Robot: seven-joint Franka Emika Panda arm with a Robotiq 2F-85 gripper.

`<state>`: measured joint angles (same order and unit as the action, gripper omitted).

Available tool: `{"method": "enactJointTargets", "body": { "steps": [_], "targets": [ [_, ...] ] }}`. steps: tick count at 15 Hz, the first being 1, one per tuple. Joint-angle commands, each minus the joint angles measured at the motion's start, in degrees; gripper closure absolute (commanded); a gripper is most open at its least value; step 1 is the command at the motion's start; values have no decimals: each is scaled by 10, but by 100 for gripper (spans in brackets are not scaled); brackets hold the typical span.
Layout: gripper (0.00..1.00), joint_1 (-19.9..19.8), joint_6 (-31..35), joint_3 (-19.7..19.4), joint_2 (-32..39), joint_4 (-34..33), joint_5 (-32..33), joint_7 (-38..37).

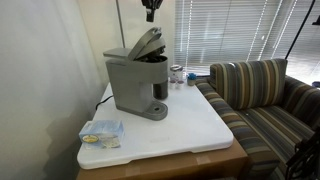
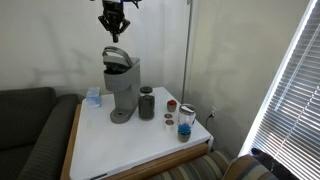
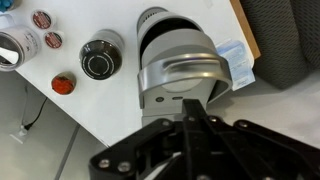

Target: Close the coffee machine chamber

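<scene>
The machine [image 1: 133, 88] stands on the white counter [image 1: 190, 125], toward its back edge. Its lid [image 1: 146, 45] is tilted up and open, and the dark pod holder shows beneath it in both exterior views. The claw [image 2: 113, 30] hangs just above the raised lid [image 2: 117, 57] and is not touching it. In the wrist view the claw [image 3: 190, 103] has its fingers drawn together with nothing between them, directly over the silver lid [image 3: 186, 72]. A dark jar [image 2: 147, 103] stands just beside the machine [image 2: 123, 92], with jars [image 2: 185, 122] further along the counter. A blue packet [image 1: 101, 132] lies near a counter corner. A striped sofa [image 1: 265, 95] sits beside the counter.
</scene>
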<state>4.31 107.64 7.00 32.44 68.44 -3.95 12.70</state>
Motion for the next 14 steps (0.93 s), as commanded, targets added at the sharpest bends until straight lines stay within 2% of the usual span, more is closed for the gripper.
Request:
{"method": "enactJointTargets", "body": {
  "steps": [1, 9, 14],
  "targets": [
    [100, -6, 6, 3, 12, -2, -20, 0],
    [100, -9, -5, 5, 29, 2, -51, -5],
    [100, -2, -20, -3, 15, 19, -46, -47]
  ]
}}
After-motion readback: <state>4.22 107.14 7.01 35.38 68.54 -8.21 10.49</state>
